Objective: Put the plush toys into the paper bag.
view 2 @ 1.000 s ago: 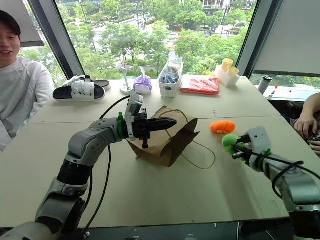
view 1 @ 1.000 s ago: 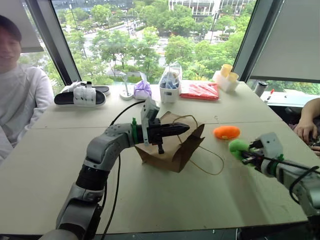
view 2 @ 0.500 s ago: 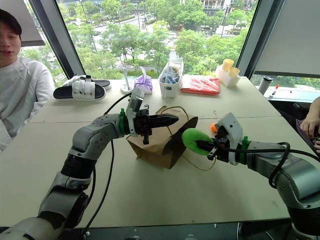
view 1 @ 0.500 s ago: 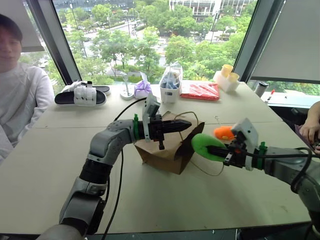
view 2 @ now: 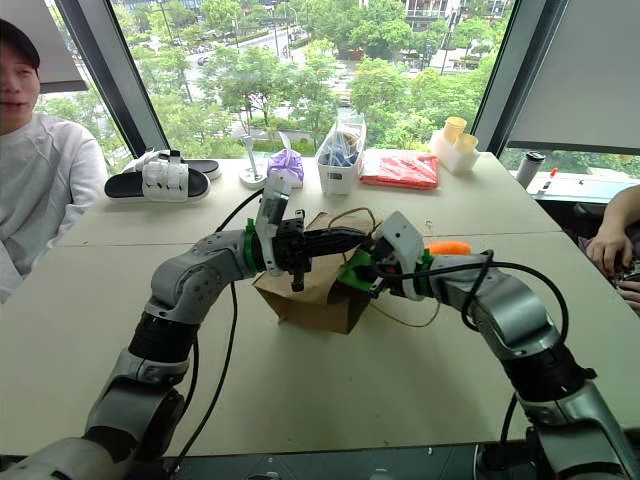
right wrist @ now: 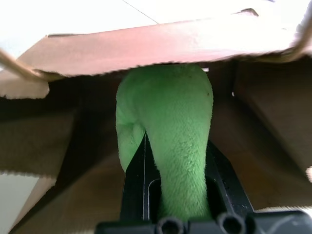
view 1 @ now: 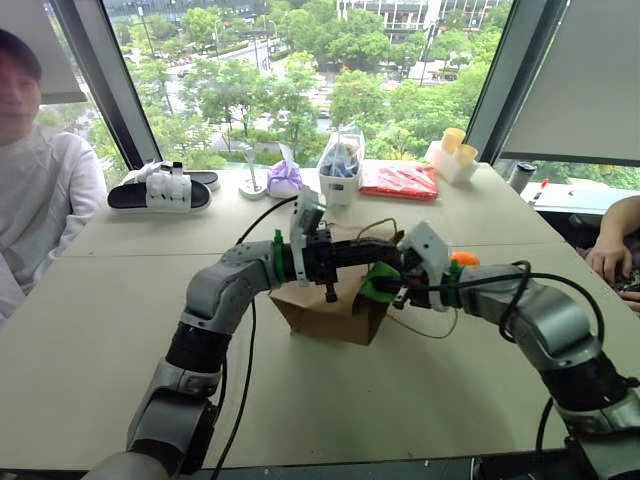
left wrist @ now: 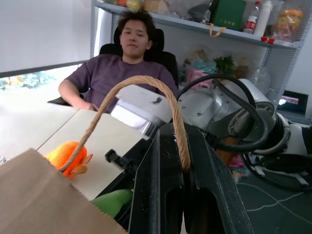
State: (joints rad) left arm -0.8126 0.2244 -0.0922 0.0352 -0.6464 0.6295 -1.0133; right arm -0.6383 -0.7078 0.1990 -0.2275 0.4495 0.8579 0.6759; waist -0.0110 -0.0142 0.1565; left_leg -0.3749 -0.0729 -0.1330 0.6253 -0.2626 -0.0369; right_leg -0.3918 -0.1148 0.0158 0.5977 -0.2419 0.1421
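A wide beige worktop point(view 1: 300, 400) stands before big windows onto trees, with a person seated at either end. The brown paper bag point(view 1: 330, 310) lies near the middle, its mouth turned toward the robot's right. The left end effector point(view 1: 385, 256) is clenched on one of the bag's cord handles point(left wrist: 146, 85), lifting the upper edge so the mouth gapes. The right end effector point(view 1: 385, 288) is grasping the green plush point(view 1: 378, 280) and has it right at the bag's mouth; the right wrist view shows the green plush point(right wrist: 165, 136) under the upper paper edge, with the bag's dark inside beyond it. The orange plush point(view 1: 465, 259) lies on the worktop just behind the right wrist, outside the bag.

By my reading neither toy is in yet: the green one is at the threshold and not released, and the orange one is untouched. What is left is to push the green in, let go, then fetch the orange.

A second ago the right arm was well off to the right with the green plush beside the orange one; half a second ago it was halfway across. The left end effector has kept its hold on the handle, and the bag's mouth now stands slightly higher. The orange plush has not shifted.
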